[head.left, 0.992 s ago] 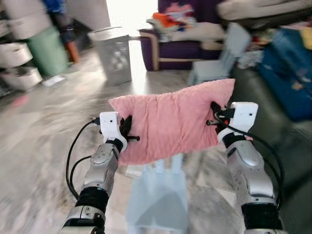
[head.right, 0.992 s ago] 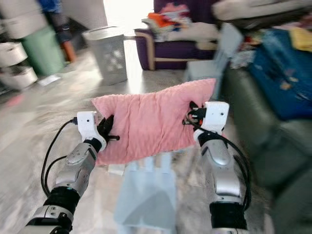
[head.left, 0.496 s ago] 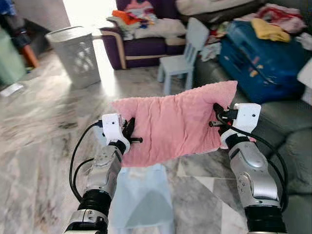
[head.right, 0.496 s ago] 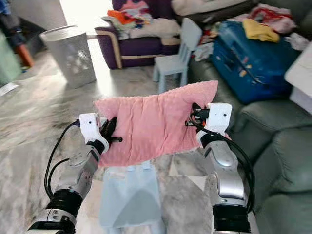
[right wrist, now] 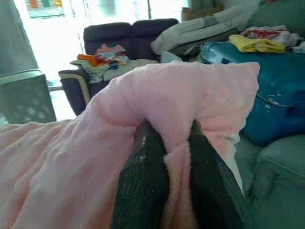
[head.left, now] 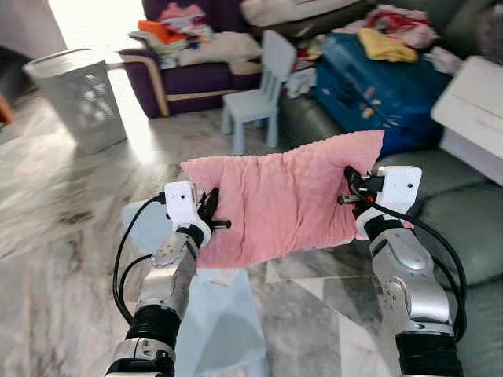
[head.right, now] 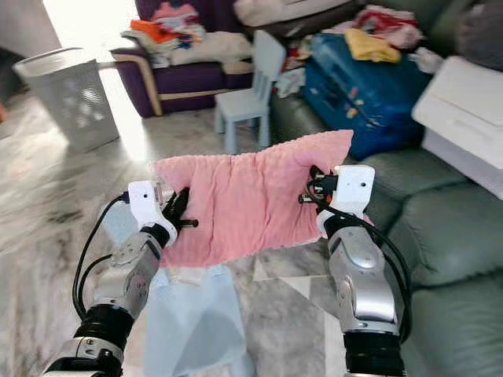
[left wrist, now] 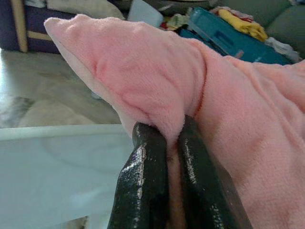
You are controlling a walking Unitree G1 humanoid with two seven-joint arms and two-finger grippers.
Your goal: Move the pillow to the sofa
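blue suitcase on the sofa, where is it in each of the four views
Left eye view: blue suitcase upper right, on the green sofa, beyond the pink pillow.
Right eye view: upper right, same spot.
Left wrist view: upper right, past the pillow's pinched edge.
Right wrist view: right side, behind the pillow.
Shared landmark: the yellow cloth lying on top of the suitcase.
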